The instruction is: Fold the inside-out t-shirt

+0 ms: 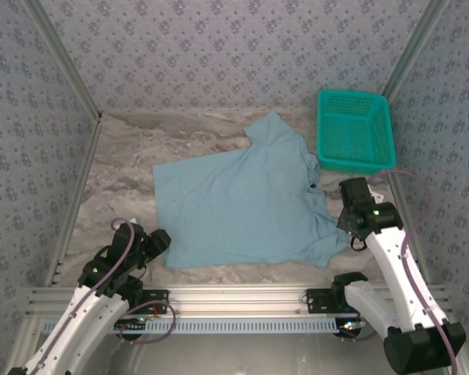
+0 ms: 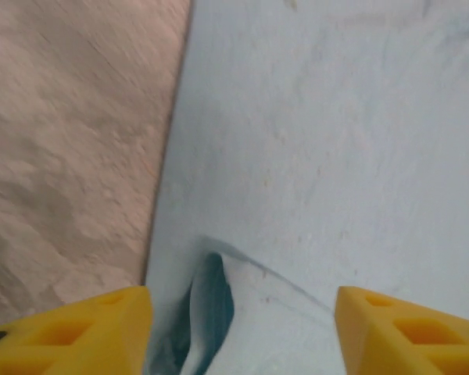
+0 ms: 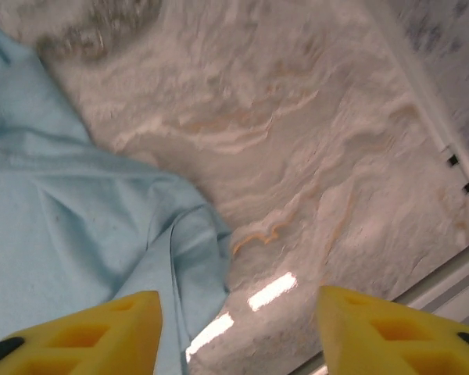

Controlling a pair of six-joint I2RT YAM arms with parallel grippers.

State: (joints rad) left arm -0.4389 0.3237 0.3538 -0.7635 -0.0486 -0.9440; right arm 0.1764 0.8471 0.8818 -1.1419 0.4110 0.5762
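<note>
The t-shirt (image 1: 242,207) lies spread flat on the table (image 1: 117,172), bunched at its right edge. Light and limp, it would likely sag and crease when lifted; corners and hem seem the best holds. The left gripper (image 2: 242,324) straddles a raised fold at the near-left corner, jaws apart, empty; the right gripper (image 3: 238,328) hangs open, empty, over the right edge.

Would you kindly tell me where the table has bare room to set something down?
The table is bare left of the t-shirt, up to the wall, and behind it. The right is crowded: basket and right arm.
</note>
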